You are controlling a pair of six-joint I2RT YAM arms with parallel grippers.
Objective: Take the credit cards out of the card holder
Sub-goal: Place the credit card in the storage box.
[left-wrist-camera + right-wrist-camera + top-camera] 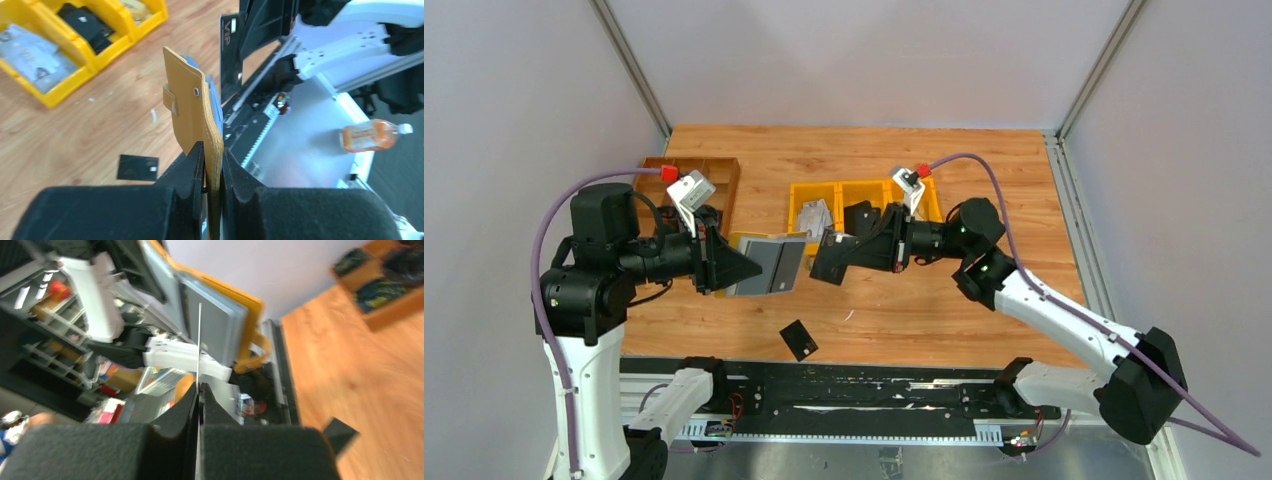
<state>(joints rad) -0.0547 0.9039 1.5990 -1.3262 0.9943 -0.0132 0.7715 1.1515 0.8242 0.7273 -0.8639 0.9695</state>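
My left gripper [724, 262] is shut on the mustard-yellow card holder [769, 265] and holds it open above the table, grey lining facing the camera. In the left wrist view the jaws [212, 160] pinch its yellow edge [192, 112]. My right gripper [849, 250] is shut on a black credit card [827, 265], held just right of the holder's open edge and seemingly free of it. In the right wrist view this card [199, 340] is edge-on between the closed fingers [199, 390], in front of the holder [215, 320]. Another black card [799, 340] lies on the table.
Bright yellow bins [864, 200] holding cards and packets stand behind the right gripper. A brown tray [694, 175] is at the back left. The black base rail [844, 385] runs along the near edge. An orange bottle [372, 135] lies beyond the table.
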